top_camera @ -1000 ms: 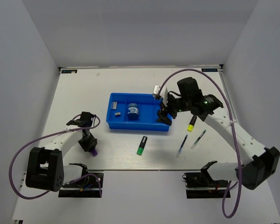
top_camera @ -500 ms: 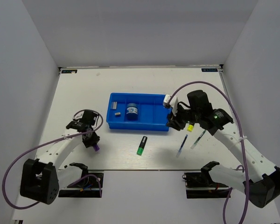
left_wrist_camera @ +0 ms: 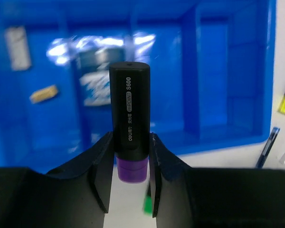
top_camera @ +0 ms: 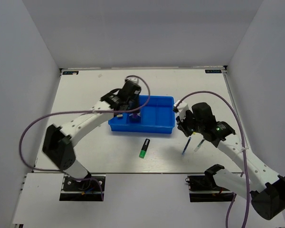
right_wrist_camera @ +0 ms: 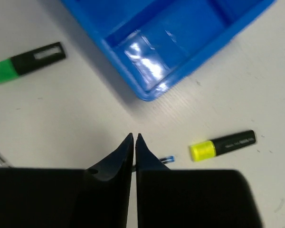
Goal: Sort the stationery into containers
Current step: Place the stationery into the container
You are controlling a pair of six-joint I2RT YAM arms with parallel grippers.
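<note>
Pinched in left gripper (left_wrist_camera: 130,140), stubby purple black-capped marker (left_wrist_camera: 129,109) over shallow blue plastic tray (left_wrist_camera: 213,71), right gripper (right_wrist_camera: 134,137) pressed together, empty

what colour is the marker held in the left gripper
The marker is black with a purple end; the left wrist view shows it best.

The tub (left_wrist_camera: 97,71) seemingly blocks the tray's (top_camera: 156,114) left compartments; its right ones lie open.

Left arm (top_camera: 84,123), right arm (top_camera: 241,154): white links, black joint housings.
Cables (top_camera: 203,93): purple, one per arm.
Fingers (right_wrist_camera: 116,160): matte black, tapered.
Bases (top_camera: 85,186): black, at 5 and 7 o'clock.
Indicator (top_camera: 217,127): green, right arm, 3 o'clock.
</note>
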